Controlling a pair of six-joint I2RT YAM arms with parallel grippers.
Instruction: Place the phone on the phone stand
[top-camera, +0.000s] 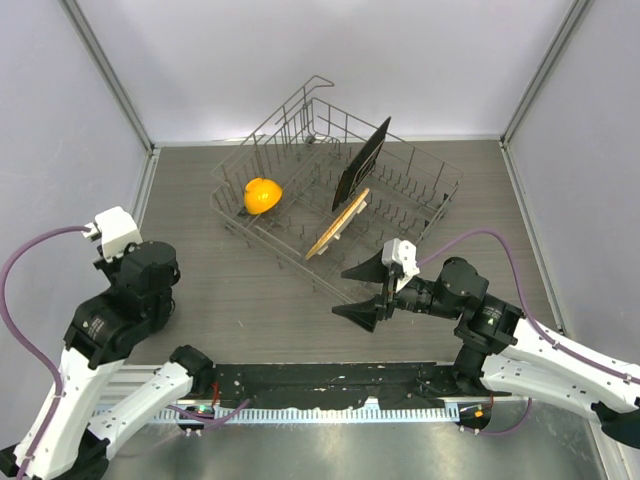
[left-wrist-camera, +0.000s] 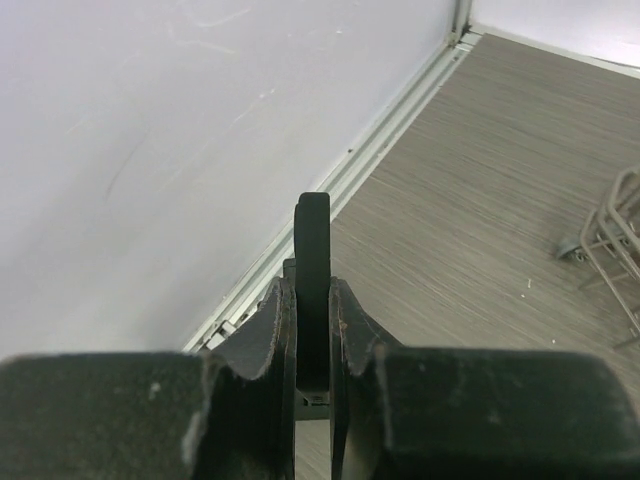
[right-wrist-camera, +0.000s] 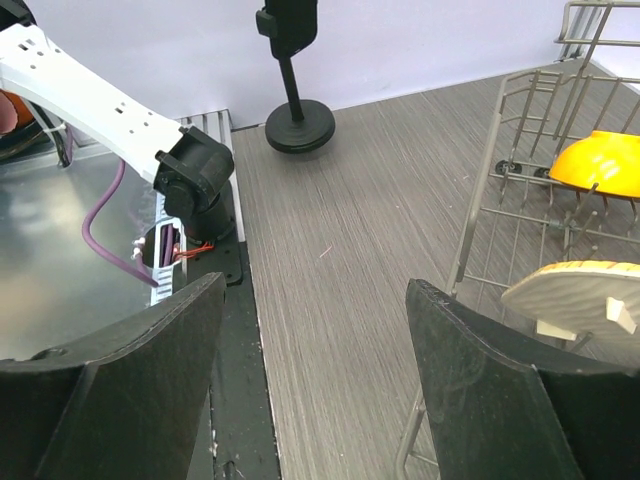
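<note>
In the left wrist view, my left gripper (left-wrist-camera: 313, 290) is shut on the phone (left-wrist-camera: 313, 230), a thin black slab seen edge-on that sticks out past the fingertips. It hangs near the left wall. In the right wrist view the phone stand (right-wrist-camera: 299, 125) shows its round black disc base on the table. Its post rises to a dark part cut off by the top edge. From above, my left wrist (top-camera: 145, 275) hides both the stand and the phone. My right gripper (top-camera: 342, 293) stands open and empty over the table middle, in front of the rack.
A grey wire dish rack (top-camera: 440, 190) fills the back middle. It holds an orange bowl (top-camera: 262, 194), an upright black board (top-camera: 362, 160) and a leaning wooden board (top-camera: 338, 225). Its near corner lies close to my right gripper's fingers (right-wrist-camera: 480, 380). Walls close off the left, back and right.
</note>
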